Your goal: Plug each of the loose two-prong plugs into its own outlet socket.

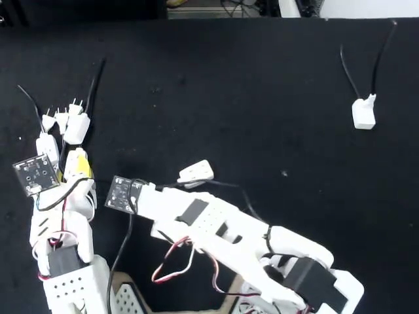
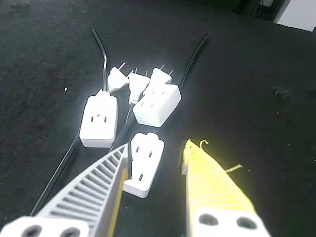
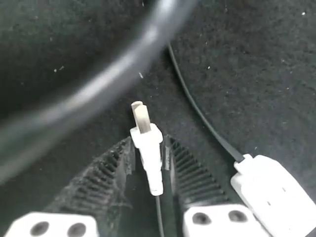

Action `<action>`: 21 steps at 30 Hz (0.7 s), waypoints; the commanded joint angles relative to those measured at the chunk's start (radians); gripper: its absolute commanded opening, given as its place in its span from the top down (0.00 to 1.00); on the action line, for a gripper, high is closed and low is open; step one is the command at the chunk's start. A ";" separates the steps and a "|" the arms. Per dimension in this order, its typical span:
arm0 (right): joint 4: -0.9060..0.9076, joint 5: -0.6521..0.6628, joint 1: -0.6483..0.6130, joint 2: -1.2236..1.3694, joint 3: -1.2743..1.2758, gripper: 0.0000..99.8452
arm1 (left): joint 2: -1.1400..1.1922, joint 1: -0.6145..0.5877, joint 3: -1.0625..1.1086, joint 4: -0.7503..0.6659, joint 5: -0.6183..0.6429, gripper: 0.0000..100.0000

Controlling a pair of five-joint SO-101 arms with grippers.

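My left gripper (image 2: 155, 148) is open, its grey and yellow fingers either side of a flat white outlet socket (image 2: 143, 163). Beyond it lie another socket (image 2: 98, 121), a white cube adapter (image 2: 157, 103) and three loose two-prong plugs (image 2: 136, 84) on black cords. From above, that cluster (image 1: 65, 124) sits at the table's left, just past the yellow finger (image 1: 77, 163). My right gripper (image 3: 148, 145) is shut on a white two-prong plug (image 3: 146, 140), prongs pointing away. A white socket (image 3: 274, 192) lies close beside it, also seen from above (image 1: 196, 171).
One more white socket (image 1: 363, 112) with black cords lies at the far right of the black table (image 1: 262, 98). A thick black cable (image 3: 98, 84) crosses close in front of the right wrist camera. The right arm (image 1: 216, 226) stretches across the front of the table.
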 commanded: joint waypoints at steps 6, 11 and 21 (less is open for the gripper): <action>0.005 0.097 -0.011 -0.018 0.008 0.99 | -0.006 -0.012 -0.016 -0.015 0.005 0.82; 0.091 0.095 0.060 -0.059 -0.022 0.99 | -0.006 -0.012 -0.016 -0.014 0.005 0.82; 0.137 -0.021 0.080 0.024 -0.067 0.96 | -0.006 -0.013 -0.018 -0.014 0.005 0.82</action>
